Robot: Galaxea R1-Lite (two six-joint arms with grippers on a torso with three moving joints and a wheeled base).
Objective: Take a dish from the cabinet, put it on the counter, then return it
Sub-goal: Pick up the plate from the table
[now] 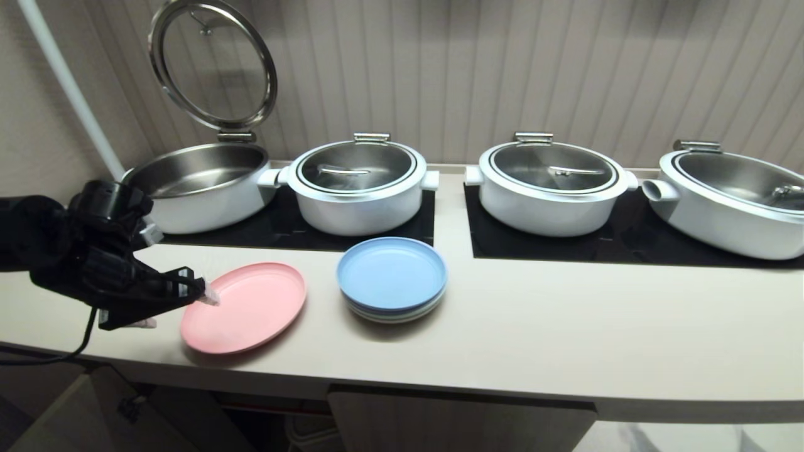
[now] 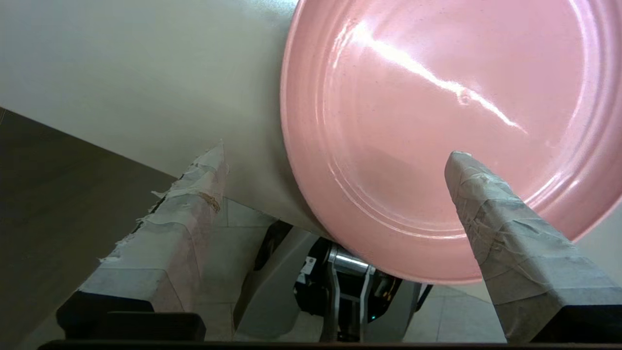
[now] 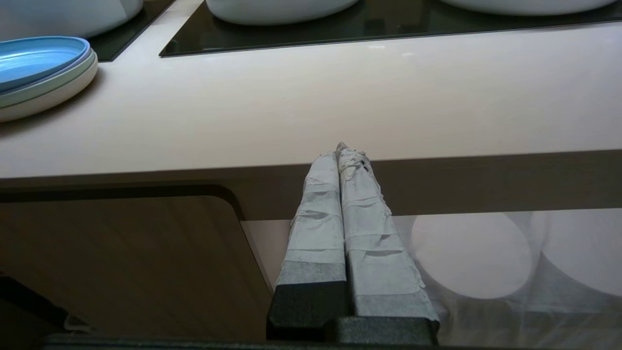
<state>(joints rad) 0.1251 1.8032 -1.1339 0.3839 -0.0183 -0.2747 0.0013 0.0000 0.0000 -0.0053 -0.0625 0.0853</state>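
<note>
Fluted beige wall panels back the cream surface [image 1: 534, 326], which carries black cooktop panels with four white-and-steel pans [image 1: 358, 185], the leftmost with its lid propped up. Pink dish [image 1: 245, 307] lies flat near the front edge, overhanging it slightly as the left wrist view shows. My left pincer [image 1: 188, 301] stands wide open at the dish's left rim, one taped finger [image 2: 505, 228] over the plate, the other [image 2: 180, 218] off it beside the edge; nothing is gripped. Judgement: thin, stiff, light plastic, glossy enough to slip, so best pinched at the overhanging rim, top and underside. Stack of plates topped by a blue one [image 1: 392, 276] sits just beside to the right; pans stand behind. Cabinet door [image 1: 81, 414] hangs open below. Right pincer [image 3: 342, 160], fingers pressed together, is parked below the front edge.
</note>
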